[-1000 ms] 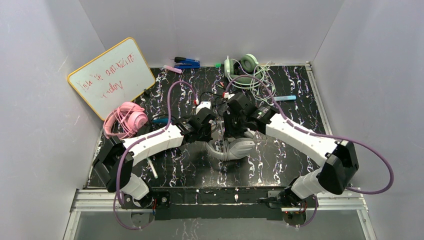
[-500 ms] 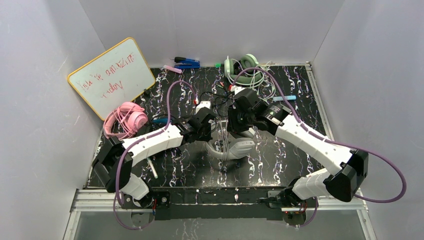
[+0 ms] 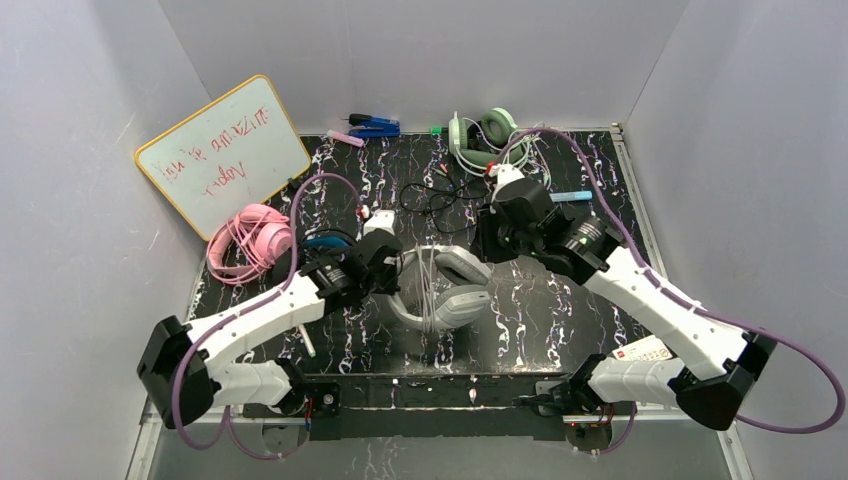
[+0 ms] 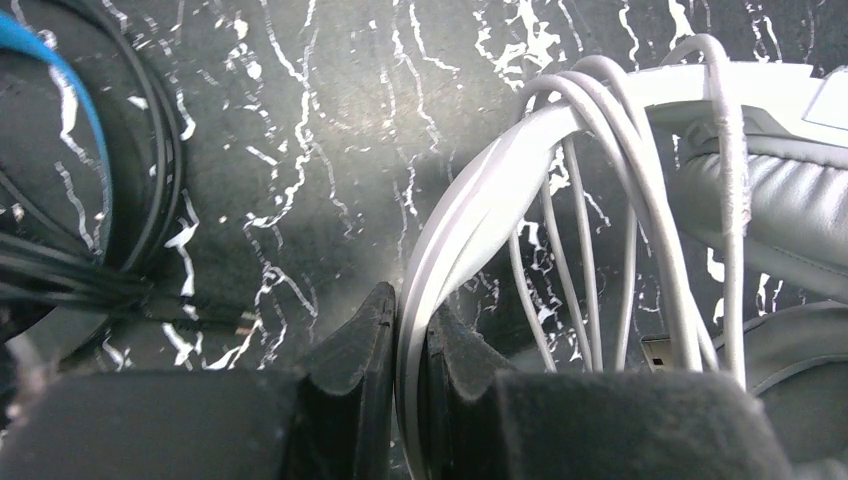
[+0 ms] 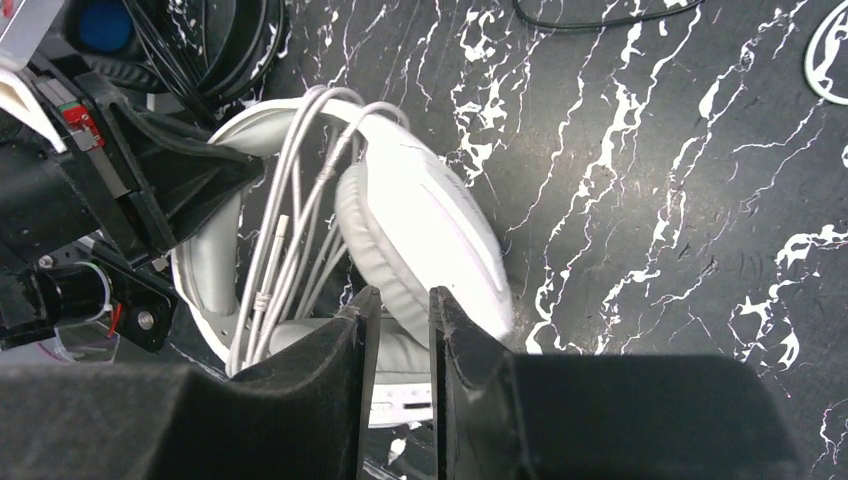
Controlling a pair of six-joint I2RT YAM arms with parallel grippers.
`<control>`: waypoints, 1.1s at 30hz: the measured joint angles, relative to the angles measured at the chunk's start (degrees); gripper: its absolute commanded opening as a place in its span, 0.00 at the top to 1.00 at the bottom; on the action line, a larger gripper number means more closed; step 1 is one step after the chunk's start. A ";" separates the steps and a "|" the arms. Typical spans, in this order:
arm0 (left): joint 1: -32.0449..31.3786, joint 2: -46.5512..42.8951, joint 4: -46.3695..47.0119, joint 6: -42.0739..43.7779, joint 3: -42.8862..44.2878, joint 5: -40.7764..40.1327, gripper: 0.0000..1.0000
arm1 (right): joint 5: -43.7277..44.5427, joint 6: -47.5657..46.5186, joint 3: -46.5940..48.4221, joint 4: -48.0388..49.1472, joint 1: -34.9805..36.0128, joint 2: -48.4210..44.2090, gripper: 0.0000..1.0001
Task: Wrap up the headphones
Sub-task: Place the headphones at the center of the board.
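Both arms have shifted over the last second: the left gripper [image 4: 410, 310] has dragged the white-grey headphones [image 3: 455, 300] leftward, and the right gripper [image 5: 397, 300] has drawn back toward the far right. Left fingers pinch the headband, with the white cord [image 4: 733, 150] looped several times over it. Right fingers stand slightly parted above 1 ear cup, holding nothing. That headset is held up above mid-table [image 3: 540, 320]. At the left sit the pink headphones [image 3: 255, 238], with the black-and-blue headphones [image 3: 322, 243] near them.
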 measured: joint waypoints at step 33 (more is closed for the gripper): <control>0.04 6.51 22.62 0.92 -15.43 -6.32 0.68 | 3.67 -1.79 -18.53 10.82 0.00 -14.60 0.02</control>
